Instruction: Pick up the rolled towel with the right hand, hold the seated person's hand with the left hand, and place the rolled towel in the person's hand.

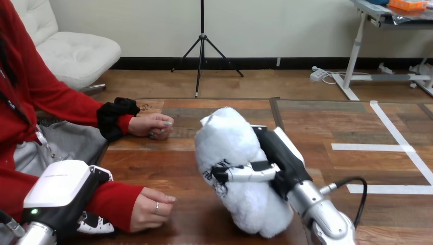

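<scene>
Fluff of the white rolled towel [230, 143] hides part of the right hand [278, 153] and its fingers. Its thumb crosses the front, so the plump, shaggy roll sits clamped inside their curl, tilted over the wooden table [168, 168]. Partly under a red sleeve [115, 201] lies the left hand [66, 196], beside the person's nearer hand [150, 209]; its grip cannot be told.

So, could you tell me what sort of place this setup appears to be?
Probably a tabletop test station for robot-to-person handover: a wooden table, a seated person's hands resting on it, and the robot's right hand gripping a rolled towel.
</scene>
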`<state>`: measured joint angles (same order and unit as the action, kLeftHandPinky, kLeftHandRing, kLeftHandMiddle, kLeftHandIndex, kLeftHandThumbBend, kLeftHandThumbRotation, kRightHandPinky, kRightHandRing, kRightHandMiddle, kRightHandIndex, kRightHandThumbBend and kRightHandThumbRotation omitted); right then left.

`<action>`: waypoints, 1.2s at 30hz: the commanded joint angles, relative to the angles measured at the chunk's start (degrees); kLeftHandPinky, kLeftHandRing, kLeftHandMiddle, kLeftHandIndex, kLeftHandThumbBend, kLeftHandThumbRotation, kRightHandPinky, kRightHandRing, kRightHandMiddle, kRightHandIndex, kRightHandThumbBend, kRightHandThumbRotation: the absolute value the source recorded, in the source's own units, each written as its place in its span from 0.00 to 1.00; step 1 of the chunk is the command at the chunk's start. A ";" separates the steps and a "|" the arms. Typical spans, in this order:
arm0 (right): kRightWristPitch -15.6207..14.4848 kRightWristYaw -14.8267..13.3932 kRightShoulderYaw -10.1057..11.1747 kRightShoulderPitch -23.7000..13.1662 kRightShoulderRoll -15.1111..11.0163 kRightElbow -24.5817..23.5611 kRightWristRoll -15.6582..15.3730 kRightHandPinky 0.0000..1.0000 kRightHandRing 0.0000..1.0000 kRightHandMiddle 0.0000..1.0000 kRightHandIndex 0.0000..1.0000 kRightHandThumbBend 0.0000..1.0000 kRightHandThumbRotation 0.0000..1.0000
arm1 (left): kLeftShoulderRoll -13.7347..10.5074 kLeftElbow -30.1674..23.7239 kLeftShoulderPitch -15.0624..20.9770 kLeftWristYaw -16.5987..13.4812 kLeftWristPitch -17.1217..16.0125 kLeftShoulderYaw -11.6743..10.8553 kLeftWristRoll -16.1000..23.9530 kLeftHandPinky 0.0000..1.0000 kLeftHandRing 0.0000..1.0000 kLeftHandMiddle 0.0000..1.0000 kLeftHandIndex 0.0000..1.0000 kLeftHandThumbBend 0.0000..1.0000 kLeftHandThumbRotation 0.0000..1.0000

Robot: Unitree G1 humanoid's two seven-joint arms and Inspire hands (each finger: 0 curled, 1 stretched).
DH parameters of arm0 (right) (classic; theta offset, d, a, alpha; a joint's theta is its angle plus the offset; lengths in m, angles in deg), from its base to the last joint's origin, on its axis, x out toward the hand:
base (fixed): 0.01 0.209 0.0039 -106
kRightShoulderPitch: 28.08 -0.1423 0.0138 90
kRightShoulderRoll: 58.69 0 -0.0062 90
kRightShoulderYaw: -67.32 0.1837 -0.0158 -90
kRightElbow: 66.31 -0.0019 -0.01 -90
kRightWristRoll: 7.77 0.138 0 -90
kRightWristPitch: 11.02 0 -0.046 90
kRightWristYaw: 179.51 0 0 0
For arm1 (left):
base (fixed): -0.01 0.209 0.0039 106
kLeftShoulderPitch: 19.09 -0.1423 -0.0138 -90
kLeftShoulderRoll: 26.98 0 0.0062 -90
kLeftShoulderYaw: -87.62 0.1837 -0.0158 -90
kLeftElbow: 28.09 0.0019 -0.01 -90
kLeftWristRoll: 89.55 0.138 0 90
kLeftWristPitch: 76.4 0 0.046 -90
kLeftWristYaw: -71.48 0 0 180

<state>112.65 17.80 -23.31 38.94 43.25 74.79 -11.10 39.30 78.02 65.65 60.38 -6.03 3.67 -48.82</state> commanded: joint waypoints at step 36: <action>6.90 -10.69 -3.79 -16.86 3.51 13.89 -8.23 0.16 0.20 0.31 0.40 0.86 0.00 | 6.60 -18.89 10.67 6.95 1.36 -2.03 -6.30 0.33 0.34 0.37 0.38 0.89 0.00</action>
<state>117.11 10.10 -25.35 31.33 44.86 87.17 -17.41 42.74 70.71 65.54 67.55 -1.44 1.86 -51.12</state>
